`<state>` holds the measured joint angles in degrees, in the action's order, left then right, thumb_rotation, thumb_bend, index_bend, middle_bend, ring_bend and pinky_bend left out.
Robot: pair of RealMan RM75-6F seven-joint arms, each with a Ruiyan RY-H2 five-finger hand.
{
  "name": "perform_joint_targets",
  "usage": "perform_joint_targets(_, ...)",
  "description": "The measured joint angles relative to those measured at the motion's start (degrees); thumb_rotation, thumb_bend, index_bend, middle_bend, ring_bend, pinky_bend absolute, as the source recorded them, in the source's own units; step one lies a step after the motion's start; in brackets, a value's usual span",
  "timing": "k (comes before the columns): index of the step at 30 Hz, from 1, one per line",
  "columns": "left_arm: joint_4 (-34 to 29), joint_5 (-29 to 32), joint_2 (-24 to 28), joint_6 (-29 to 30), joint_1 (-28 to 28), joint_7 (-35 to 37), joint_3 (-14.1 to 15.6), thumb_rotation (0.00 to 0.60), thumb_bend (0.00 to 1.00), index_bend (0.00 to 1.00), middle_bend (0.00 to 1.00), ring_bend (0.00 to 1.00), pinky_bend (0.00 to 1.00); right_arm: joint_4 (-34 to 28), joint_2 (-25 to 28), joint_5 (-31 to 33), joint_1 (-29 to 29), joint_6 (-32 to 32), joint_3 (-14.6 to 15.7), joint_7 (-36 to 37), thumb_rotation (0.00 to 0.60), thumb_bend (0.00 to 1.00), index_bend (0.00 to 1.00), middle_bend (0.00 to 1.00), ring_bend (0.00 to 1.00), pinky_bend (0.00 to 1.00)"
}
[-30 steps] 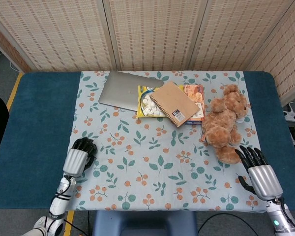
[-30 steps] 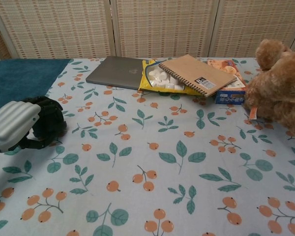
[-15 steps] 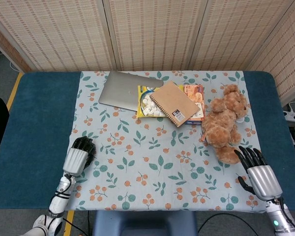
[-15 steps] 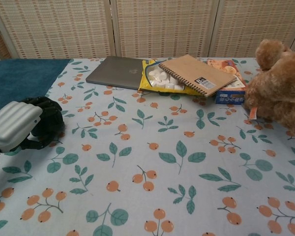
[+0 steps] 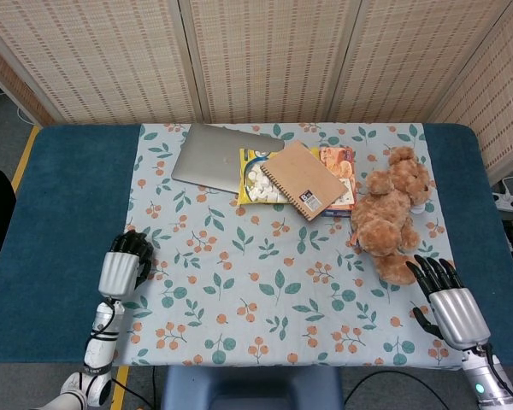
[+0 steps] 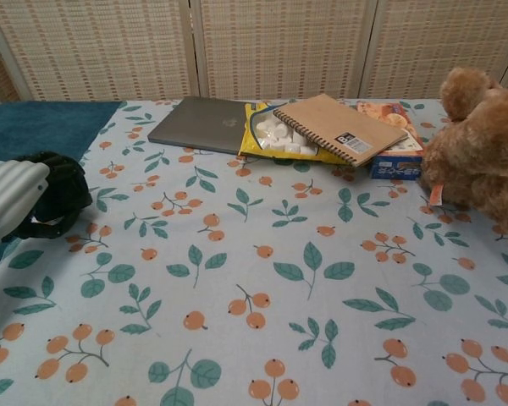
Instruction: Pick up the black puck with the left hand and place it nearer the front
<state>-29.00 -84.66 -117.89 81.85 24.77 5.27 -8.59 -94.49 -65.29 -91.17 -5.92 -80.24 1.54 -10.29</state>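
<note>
Chest view — left hand [image 6: 21, 199] grips round, matte black puck [image 6: 63, 188].

Count on the table: 1 laptop [image 5: 209, 156], grey, lid closed; 1 yellow snack bag [image 5: 258, 178] with white pieces showing; 1 spiral notebook [image 5: 302, 179], brown cover; 1 orange snack box [image 5: 340, 166], partly under the notebook; 1 teddy bear [image 5: 392, 212], brown; 1 floral tablecloth [image 5: 265, 282] over 1 blue table [image 5: 60, 231]; 2 robot hands: left hand [image 5: 124, 266] and right hand [image 5: 449, 303]; 1 black puck [image 6: 63, 188], only partly visible inside the left hand
</note>
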Motion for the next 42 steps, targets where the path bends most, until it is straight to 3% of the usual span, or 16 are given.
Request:
perform_joint_targets(5,-9.22,4.28,2.76,-2.07,0.03,14.86,-4.78,0.6,0.82,0.63,0.81,0.78,0.87,0.0,-0.07,-0.06,-0.04,0.09,0.04,-0.05,0.6,0.28,0.0,0.0,0.0,0.0)
perform_joint_targets(10,-25.56,9.88,8.4,-6.94,-0.49,24.06,-9.59,0.6,0.83,0.63,0.81,0.78,0.88,0.02,-0.16,-0.04,-0.15,0.35,0.07,-0.19,0.6,0.29,0.0,0.0,0.0,0.0)
perform_joint_targets(12,-32.23,14.09,11.44,-11.69,-0.89,27.03,-11.91,0.6,0.83,0.64,0.81,0.78,0.88,-0.05,-0.21,-0.07,-0.34,0.69,0.13,-0.29,0.6,0.29,0.0,0.0,0.0,0.0)
perform_joint_targets(16,-41.11,25.67,20.29,-27.1,-1.01,34.04,-15.47,0.6,0.83,0.64,0.81,0.78,0.88,-0.11,-0.23,-0.1,-0.28,0.5,0.12,-0.44,0.6,0.28,0.0,0.0,0.0,0.0)
perform_joint_targets(20,-48.14,41.6,29.24,-45.54,-0.58,40.53,-18.87,0.6,0.84,0.64,0.81,0.79,0.88,-0.06,-0.24,-0.37,-0.31,0.51,0.24,-0.38,0.6,0.29,0.0,0.0,0.0,0.0)
perform_joint_targets(24,-49.95,55.62,35.28,-60.31,1.19,46.67,-21.07,0.6,0.85,0.64,0.81,0.79,0.89,0.01,-0.27,-0.28,-0.45,0.76,0.23,-0.36,0.6,0.29,0.0,0.0,0.0,0.0)
perform_joint_targets(28,-49.83,64.05,40.33,-68.59,4.37,51.11,-22.24,0.6,0.85,0.65,0.81,0.79,0.89,-0.03,-0.17,-0.32,-0.37,0.56,0.24,-0.32,0.6,0.28,0.0,0.0,0.0,0.0)
perform_joint_targets(31,-50.59,64.48,41.12,-68.41,4.98,50.91,-22.66,0.6,0.85,0.65,0.81,0.79,0.89,-0.1,-0.15,-0.28,-0.44,0.89,0.34,-0.4,0.6,0.28,0.0,0.0,0.0,0.0)
perform_joint_targets(34,-51.87,61.91,40.4,-63.06,5.16,49.11,-22.93,0.6,0.85,0.65,0.81,0.79,0.89,-0.22,-0.16,-0.28,-0.6,1.4,0.52,-0.66,0.6,0.28,0.0,0.0,0.0,0.0)
perform_joint_targets(39,-53.53,53.69,37.57,-48.08,4.86,44.46,-22.42,0.6,0.85,0.65,0.81,0.79,0.89,-0.56,0.17,-0.65,-0.67,1.66,0.93,-0.38,0.6,0.29,0.0,0.0,0.0,0.0)
perform_joint_targets(42,-54.49,45.43,35.12,-37.92,4.02,41.06,-20.88,0.6,0.85,0.65,0.81,0.79,0.89,-0.73,0.33,-0.66,-0.63,1.73,1.06,-0.32,0.6,0.29,0.0,0.0,0.0,0.0)
